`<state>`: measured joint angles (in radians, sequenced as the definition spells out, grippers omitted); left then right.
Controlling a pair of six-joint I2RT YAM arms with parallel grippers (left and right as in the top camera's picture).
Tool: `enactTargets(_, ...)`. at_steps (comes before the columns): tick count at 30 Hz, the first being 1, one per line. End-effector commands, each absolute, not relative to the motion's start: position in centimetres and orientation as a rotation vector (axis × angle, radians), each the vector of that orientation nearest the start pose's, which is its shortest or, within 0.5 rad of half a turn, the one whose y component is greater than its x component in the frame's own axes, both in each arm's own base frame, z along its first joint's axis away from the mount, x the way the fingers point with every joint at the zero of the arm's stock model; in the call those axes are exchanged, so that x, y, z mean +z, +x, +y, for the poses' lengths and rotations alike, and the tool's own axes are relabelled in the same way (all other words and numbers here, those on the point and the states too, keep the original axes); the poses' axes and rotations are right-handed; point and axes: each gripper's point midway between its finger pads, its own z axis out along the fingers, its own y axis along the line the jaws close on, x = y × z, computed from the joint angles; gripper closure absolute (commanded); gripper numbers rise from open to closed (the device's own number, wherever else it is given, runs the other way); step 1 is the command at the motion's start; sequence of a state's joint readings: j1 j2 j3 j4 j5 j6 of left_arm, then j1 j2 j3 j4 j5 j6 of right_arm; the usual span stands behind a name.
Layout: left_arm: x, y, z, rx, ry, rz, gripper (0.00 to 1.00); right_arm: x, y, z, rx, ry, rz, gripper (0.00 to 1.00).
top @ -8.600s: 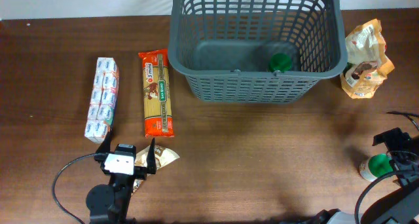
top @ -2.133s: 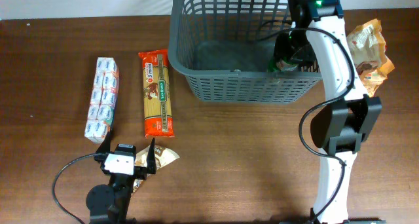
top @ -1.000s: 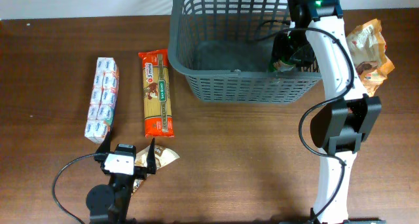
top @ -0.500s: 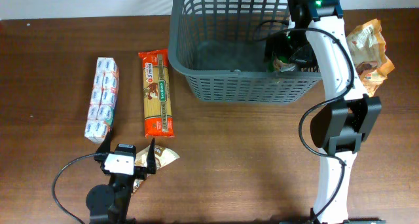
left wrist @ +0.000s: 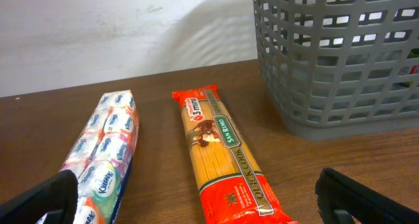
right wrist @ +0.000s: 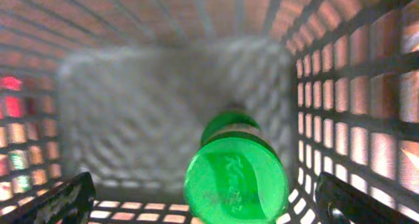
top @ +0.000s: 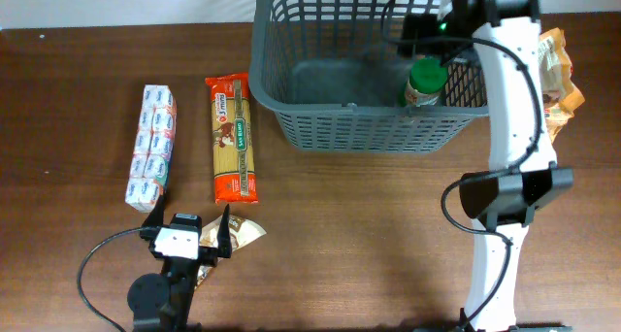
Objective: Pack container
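The counter (top: 369,235) is mostly bare wood, with the big grey basket (top: 291,70) at the far side, a little right of centre. Inside it so far are two jars with green lids (top: 424,80), apparently upright, tucked into the right end close to the near wall.

The right pincer (right wrist: 209,201) hangs directly over those jars, jaws wide and gripping nothing. To my eye that is the main risk. A sideways swing on the way out could clip a lid with a finger and topple a jar, or catch the basket's rim and drag the whole thing.

The crinkled snack bag (top: 558,89) sits just right of the basket, partly behind the right arm, so a careless sweep could shove it off.

Left of the basket lie the long pasta pack (top: 233,138) and the tissue pack (top: 152,148). If the pasta is grabbed at one end it may sag and knock the jars going in.

The left pincer (top: 190,225) rests at the near left, wide and empty, beside a small foil packet (top: 245,233) — slippery-looking, easy to pinch badly.
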<state>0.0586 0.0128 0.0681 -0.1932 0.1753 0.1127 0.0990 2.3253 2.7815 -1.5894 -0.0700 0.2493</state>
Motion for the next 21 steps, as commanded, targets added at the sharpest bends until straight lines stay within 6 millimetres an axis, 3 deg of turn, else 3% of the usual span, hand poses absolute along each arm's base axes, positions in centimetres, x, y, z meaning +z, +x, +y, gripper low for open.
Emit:
enactTargets(1,15.5,24.0,-1.5,-0.005,0.186,1.694,0.01,28.5,49.0,5.0,0.178,0.180,2.606,0.01)
enactTargets(5,15.5,24.0,-1.5,-0.005,0.186,1.694,0.01,31.5,47.7,1.2,0.036,0.308,2.523,0.01)
enactTargets(11,15.5,24.0,-1.5,-0.005,0.186,1.694,0.01,35.1,45.6,-6.1,-0.003,0.575,2.391,0.01)
enactTargets(14,15.5,24.0,-1.5,-0.005,0.186,1.694,0.01,36.0,44.2,-10.8,-0.026,0.661,2.351,0.01)
enactTargets(18,15.5,24.0,-1.5,-0.005,0.186,1.694,0.01,36.1,42.9,-15.0,-0.022,0.610,2.362,0.01)
enactTargets(21,15.5,24.0,-1.5,-0.005,0.186,1.694,0.01,36.1,41.5,-18.6,-0.063,0.704,2.337,0.01)
